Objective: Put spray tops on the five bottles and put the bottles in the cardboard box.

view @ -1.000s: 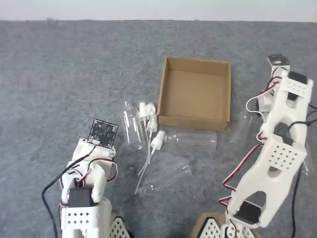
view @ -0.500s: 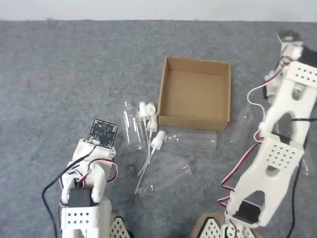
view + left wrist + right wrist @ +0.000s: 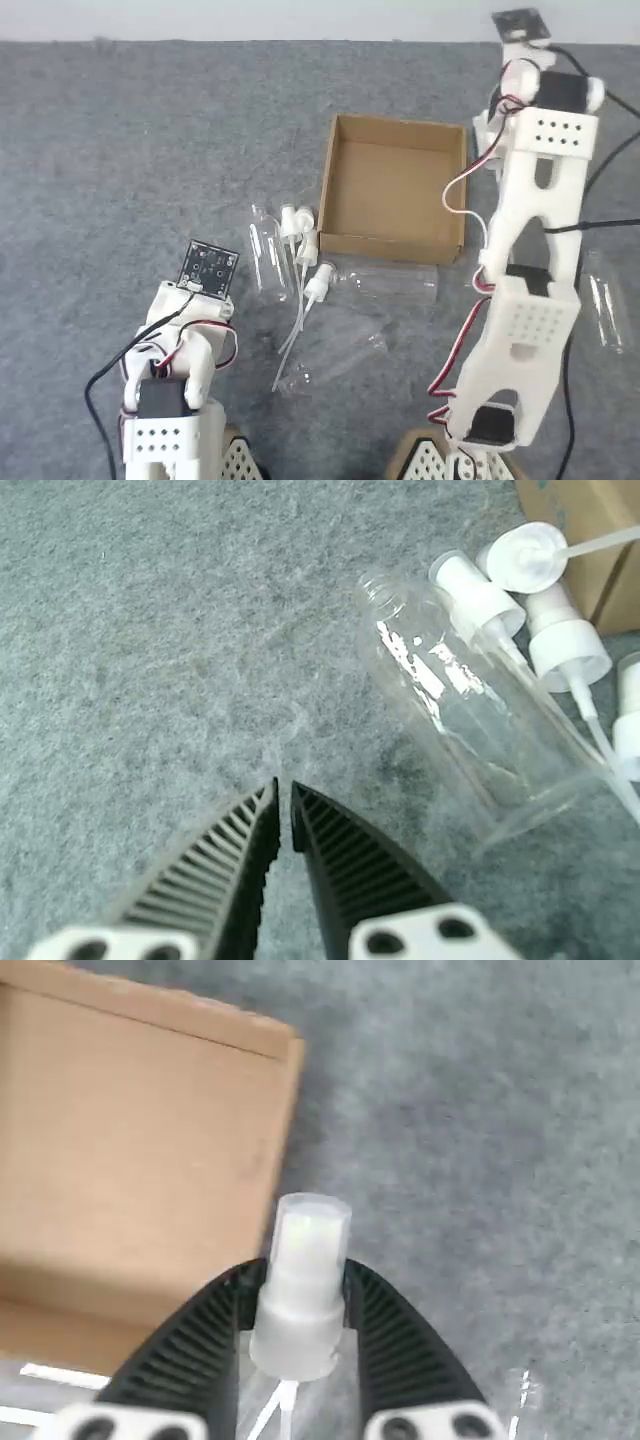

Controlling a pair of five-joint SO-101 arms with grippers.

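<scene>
My right gripper (image 3: 298, 1305) is shut on a white spray top (image 3: 300, 1275), with a clear bottle neck and tube just below it. It hangs beside the right wall of the open cardboard box (image 3: 130, 1160). From above, the box (image 3: 395, 190) is empty and the right arm (image 3: 540, 150) stretches along its right side. Clear bottles (image 3: 268, 255) (image 3: 395, 282) (image 3: 335, 355) and white spray tops (image 3: 290, 222) (image 3: 318, 283) lie in front of the box. My left gripper (image 3: 283, 800) is shut on nothing, low over the carpet, short of a bottle (image 3: 460, 720) and spray tops (image 3: 478, 592).
Another clear bottle (image 3: 605, 310) lies on the grey carpet (image 3: 150, 150) right of the right arm. The left arm (image 3: 185, 340) sits folded near the front edge. Open carpet spreads to the left and behind the box.
The right arm has swung away from the front and to the left, ending alongside the box's right wall. The left arm and the loose bottles have not moved.
</scene>
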